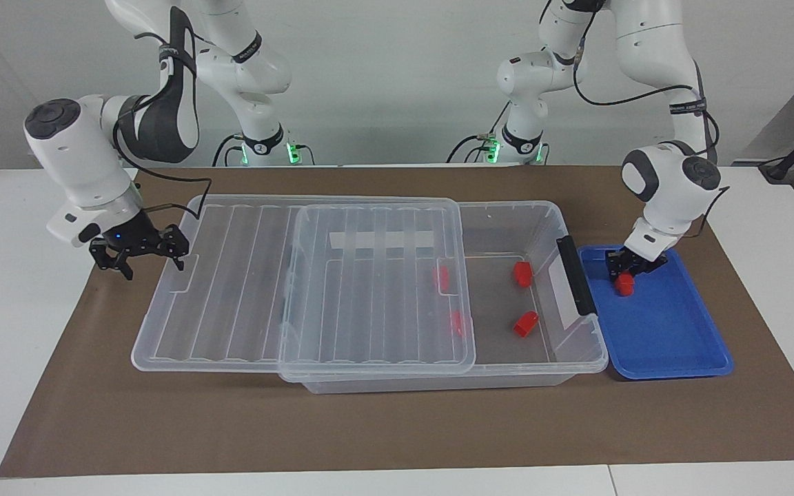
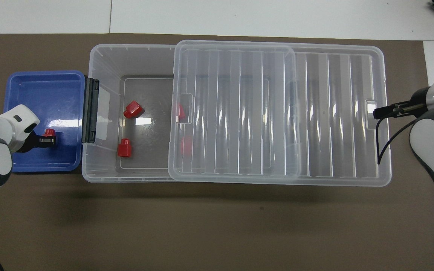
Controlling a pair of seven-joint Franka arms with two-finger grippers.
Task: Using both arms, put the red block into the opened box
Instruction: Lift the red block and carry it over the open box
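The left gripper has its jaws closed on the red block in the blue tray, near the middle of the tray in the overhead view. The right gripper stands with jaws wide apart at the lid edge, touching it at three o'clock overhead. The box, lid slid aside toward the right arm's end, contains four other red blocks.

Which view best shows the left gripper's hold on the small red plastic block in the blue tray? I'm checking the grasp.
The facing view: the left gripper is shut on the small red plastic block in the blue tray. Overhead, the gripper covers part of the block.
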